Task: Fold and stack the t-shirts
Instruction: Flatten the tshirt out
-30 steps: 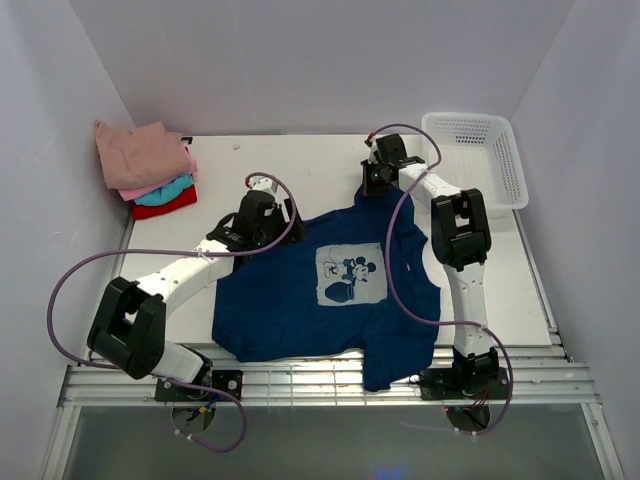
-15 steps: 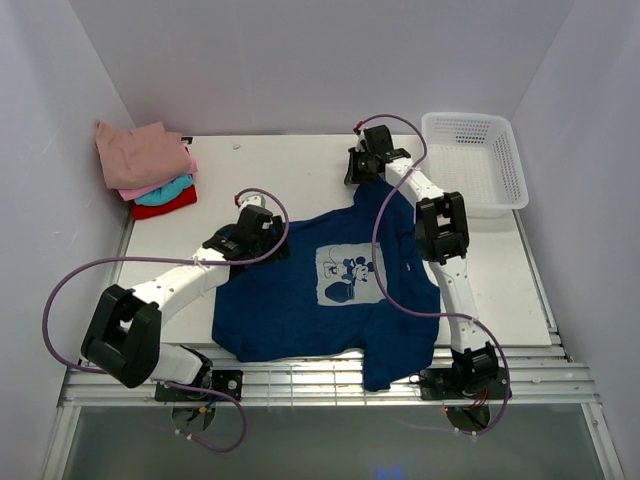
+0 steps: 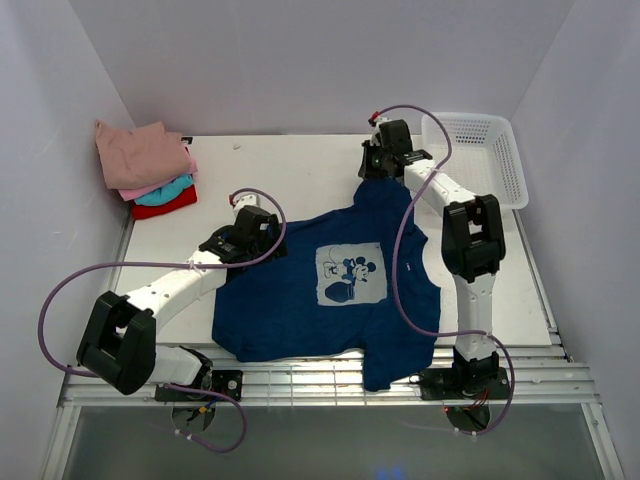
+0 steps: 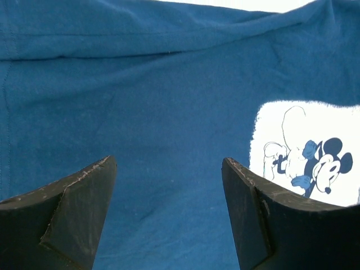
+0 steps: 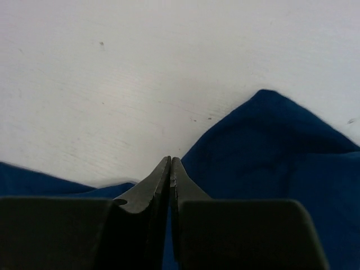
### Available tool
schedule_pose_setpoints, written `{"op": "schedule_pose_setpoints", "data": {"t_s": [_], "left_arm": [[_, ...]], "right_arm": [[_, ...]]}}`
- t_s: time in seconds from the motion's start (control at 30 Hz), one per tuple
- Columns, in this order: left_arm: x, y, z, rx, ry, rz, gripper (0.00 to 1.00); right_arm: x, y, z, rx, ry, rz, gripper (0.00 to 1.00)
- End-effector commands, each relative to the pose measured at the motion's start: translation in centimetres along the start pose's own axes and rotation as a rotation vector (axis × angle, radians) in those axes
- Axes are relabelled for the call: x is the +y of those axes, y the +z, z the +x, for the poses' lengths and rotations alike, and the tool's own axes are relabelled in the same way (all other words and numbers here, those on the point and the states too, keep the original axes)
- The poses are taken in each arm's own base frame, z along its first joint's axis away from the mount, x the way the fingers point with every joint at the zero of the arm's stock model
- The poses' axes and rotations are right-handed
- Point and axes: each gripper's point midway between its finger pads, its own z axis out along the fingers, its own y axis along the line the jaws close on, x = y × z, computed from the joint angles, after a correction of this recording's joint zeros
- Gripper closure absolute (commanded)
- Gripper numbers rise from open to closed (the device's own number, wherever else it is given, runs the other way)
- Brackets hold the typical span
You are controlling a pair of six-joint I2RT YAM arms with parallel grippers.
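Navy blue tee (image 3: pixel 285 305) lies spread front-up across the middle of the desk (image 3: pixel 300 165). Its pale cartoon-mouse print (image 3: pixel 350 276) faces the overhead camera, and one lower corner reaches over the desk's near edge beside the right arm's base.

The right end effector (image 3: pixel 374 180), stretched to the far side, is clenched on the tee's far edge, where the cloth draws up to a point. From the right wrist, its fingers (image 5: pixel 152 194) are pressed tight together, with navy cloth on either side of them and bare white desk beyond.

The left end effector (image 3: pixel 258 240) hangs over the tee's left part, released and holding nothing. The left wrist view shows its two black fingers (image 4: pixel 79 197) standing wide apart above wrinkled blue fabric, with the print off to the right.

A stack of folded tees (image 3: pixel 148 160) sits in the far-left corner against the wall, well apart from the navy one. A dusty-pink tee is on top, with pink, teal and red below. A white mesh basket (image 3: pixel 515 175) stands in the far-right corner, near the right arm.
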Motion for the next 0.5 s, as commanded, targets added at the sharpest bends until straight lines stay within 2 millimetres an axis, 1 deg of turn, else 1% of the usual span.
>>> {"op": "schedule_pose_setpoints", "data": {"t_s": [0.0,0.03,0.1,0.13,0.17,0.23,0.27,0.37,0.43,0.47], "left_arm": [[0.1,-0.4,-1.4,-0.074,-0.015,-0.003,0.14],[0.4,-0.3,-1.1,-0.073,-0.012,-0.006,0.14],[0.2,0.0,-1.2,-0.094,-0.001,0.011,0.14],[0.5,0.2,-0.8,-0.093,0.002,0.01,0.14],[0.6,0.4,-0.7,-0.092,0.003,0.008,0.14],[0.8,0.9,-0.8,-0.101,-0.006,0.002,0.14],[1.2,1.4,-0.2,-0.083,-0.006,-0.009,0.13],[1.7,2.4,-0.2,-0.08,-0.022,-0.022,0.13],[2.4,3.3,0.1,-0.067,-0.029,-0.044,0.13],[2.6,3.5,-0.2,-0.075,-0.035,-0.046,0.13]], "right_arm": [[1.2,-4.0,-5.9,-0.187,-0.064,0.021,0.92],[0.7,-4.1,-5.5,-0.171,-0.061,0.046,0.92],[0.0,-3.7,-4.6,-0.143,-0.066,0.07,0.92],[-0.5,-3.4,-4.0,-0.121,-0.065,0.089,0.92],[-0.9,-2.7,-3.1,-0.092,-0.062,0.1,0.92],[-1.3,-1.8,-1.9,-0.05,-0.059,0.11,0.92],[-2.1,-1.1,-0.8,-0.012,-0.053,0.136,0.92],[-3.5,-0.2,0.6,0.033,-0.054,0.197,0.92],[-4.3,0.0,1.1,0.047,-0.061,0.23,0.92],[-4.8,0.3,1.8,0.072,-0.065,0.246,0.92]]}}
